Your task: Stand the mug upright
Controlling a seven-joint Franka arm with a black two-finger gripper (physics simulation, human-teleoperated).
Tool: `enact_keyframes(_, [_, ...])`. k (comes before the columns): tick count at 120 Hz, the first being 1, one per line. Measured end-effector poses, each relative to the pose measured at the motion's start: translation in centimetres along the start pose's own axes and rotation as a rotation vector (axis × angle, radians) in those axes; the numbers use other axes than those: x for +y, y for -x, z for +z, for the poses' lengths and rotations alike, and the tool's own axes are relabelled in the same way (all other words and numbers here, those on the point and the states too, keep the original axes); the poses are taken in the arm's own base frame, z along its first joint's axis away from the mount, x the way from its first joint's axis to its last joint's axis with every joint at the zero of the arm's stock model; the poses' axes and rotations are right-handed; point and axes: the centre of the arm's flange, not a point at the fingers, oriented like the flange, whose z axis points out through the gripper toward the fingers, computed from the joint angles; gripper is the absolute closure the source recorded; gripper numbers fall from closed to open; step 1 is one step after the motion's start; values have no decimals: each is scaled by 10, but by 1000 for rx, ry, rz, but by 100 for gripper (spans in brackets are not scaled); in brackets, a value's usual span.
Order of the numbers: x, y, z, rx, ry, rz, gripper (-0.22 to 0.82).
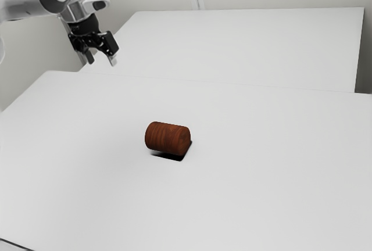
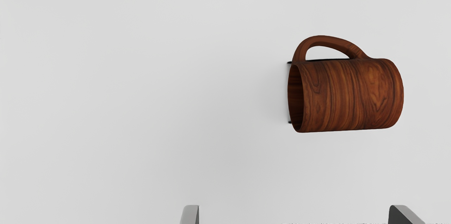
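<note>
Mug [image 1: 167, 138] is on its side on the bench [image 1: 261, 187], so not upright. Exterior view: base looks turned toward that view's right, mouth toward its left. Wrist view: open mouth [image 2: 296, 99] in sight, handle [image 2: 329, 41] sticks out sideways from the body, on the side away from the fingers [image 2: 190, 215].

Hand [image 1: 102, 61] is up and well apart from the mug, over at the exterior view's left. It's released: fingers wide apart, nothing between them.

Step, my read: approach for a grasp. Next move: bring the hand over the mug, line up the fingers with the body or rim, go down, close. After that, lift and tip it about a quarter turn, mouth up, base flat on the bench. Watch for: round body could roll if one finger hits first; handle could foul a finger.
</note>
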Motion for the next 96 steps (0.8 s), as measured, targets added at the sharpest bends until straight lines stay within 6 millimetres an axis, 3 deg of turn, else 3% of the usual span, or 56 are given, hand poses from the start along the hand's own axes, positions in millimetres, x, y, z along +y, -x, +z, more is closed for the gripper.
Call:
enact_keyframes(17, [3,-2,11,-22,-12,15,2])
enact_keyframes(36, [7,-1,40,-42,35,17,2])
enact_keyframes(49, [16,8,60,-53,146,2,2])
enact_keyframes(64, [11,13,74,-64,315,-56,2])
enact_keyframes(96, [2,3,131,-147,579,-101,2])
